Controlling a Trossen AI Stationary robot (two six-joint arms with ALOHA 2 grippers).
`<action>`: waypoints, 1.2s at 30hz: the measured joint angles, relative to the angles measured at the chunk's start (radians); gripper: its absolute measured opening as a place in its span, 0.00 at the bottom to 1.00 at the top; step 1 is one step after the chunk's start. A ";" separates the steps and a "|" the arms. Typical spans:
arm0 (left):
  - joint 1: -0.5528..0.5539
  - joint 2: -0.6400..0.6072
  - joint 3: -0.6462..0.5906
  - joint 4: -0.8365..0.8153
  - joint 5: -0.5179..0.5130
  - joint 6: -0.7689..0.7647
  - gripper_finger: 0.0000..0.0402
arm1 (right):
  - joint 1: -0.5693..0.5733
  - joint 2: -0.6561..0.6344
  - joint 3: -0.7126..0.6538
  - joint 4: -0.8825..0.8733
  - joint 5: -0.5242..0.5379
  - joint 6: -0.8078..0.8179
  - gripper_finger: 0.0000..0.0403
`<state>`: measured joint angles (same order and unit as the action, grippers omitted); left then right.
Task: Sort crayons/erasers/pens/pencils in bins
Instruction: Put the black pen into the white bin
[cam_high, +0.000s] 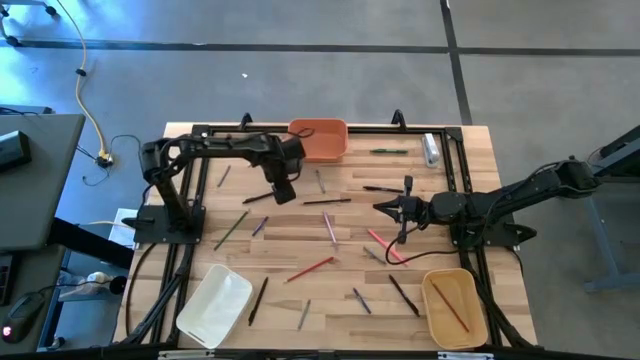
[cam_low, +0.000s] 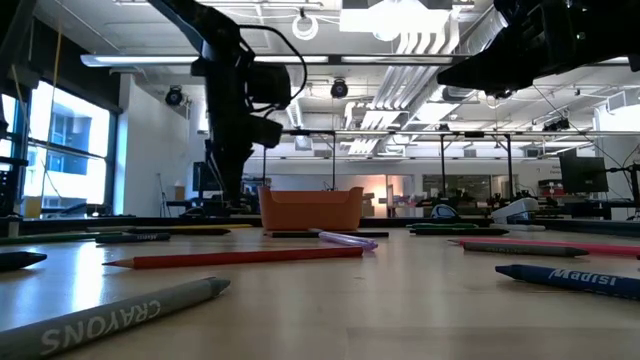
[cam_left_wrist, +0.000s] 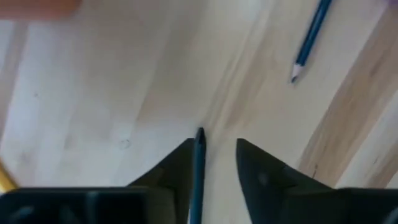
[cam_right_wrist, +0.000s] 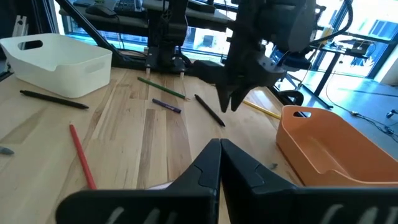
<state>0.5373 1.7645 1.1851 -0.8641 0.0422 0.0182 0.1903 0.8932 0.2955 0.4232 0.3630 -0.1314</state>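
Observation:
Several crayons, pens and pencils lie scattered flat on the wooden table. My left gripper points down, open, over the table just in front of the orange bin. A dark pen lies on the table below the open fingers. The white bin stands at the near left. The tan bin at the near right holds a red stick. My right gripper hangs shut above the table's right middle with nothing in it. My left gripper has nothing in it. The pen lies flat beneath the fingertips on the table.
A blue pencil lies on the wood close by. A black pen and a yellow pencil lie beside the left gripper. A white and grey stapler sits at the far right. A black frame rims the table.

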 joint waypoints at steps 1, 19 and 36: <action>-0.003 0.007 -0.004 0.000 0.000 0.009 0.33 | 0.000 0.000 0.000 0.000 0.000 0.000 0.00; 0.020 0.093 -0.041 0.095 -0.067 0.095 0.38 | 0.000 0.000 0.000 0.000 0.000 -0.004 0.00; 0.012 0.118 -0.039 0.021 -0.052 0.048 0.32 | 0.000 0.000 0.000 0.000 0.000 -0.008 0.00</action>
<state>0.5495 1.8828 1.1461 -0.8429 -0.0097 0.0662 0.1902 0.8932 0.2955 0.4229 0.3627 -0.1390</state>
